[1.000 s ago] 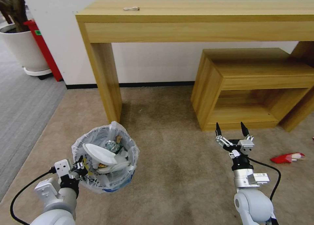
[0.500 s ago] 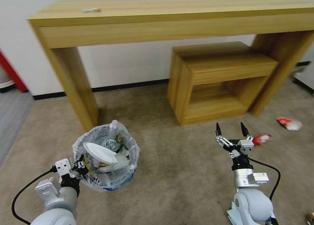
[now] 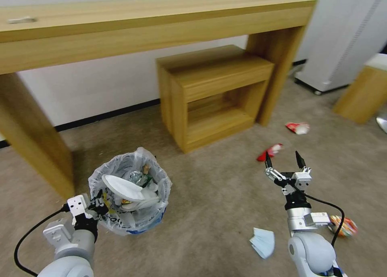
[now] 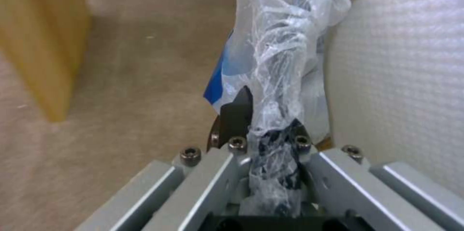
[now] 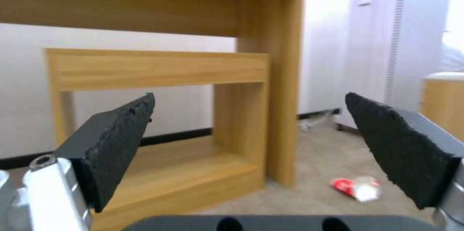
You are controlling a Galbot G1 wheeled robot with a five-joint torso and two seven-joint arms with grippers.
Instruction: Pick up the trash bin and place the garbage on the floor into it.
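Note:
The trash bin (image 3: 131, 190), lined with a crinkled clear bag, hangs at the lower left with white slippers and a bottle inside. My left gripper (image 3: 98, 204) is shut on its rim; the left wrist view shows the fingers (image 4: 237, 115) pinching the bag-covered rim (image 4: 275, 89). My right gripper (image 3: 282, 161) is held up, open and empty, with both black pads (image 5: 121, 140) wide apart. On the beige carpet floor (image 3: 217, 200) lie a blue face mask (image 3: 263, 242), an orange wrapper (image 3: 342, 225), a red wrapper (image 3: 270, 152) and a red-white paper cup (image 3: 297, 128), the cup also in the right wrist view (image 5: 356, 188).
A long wooden desk (image 3: 153, 23) spans the back, its left leg (image 3: 32, 144) close behind the bin. A low wooden side table (image 3: 209, 91) stands under it. A white appliance (image 3: 342, 43) and another wooden piece (image 3: 363, 93) stand at the right.
The whole head view has swung to the right, so the furniture has slid left and more litter has come into sight on the right. Both grippers hold the same pose.

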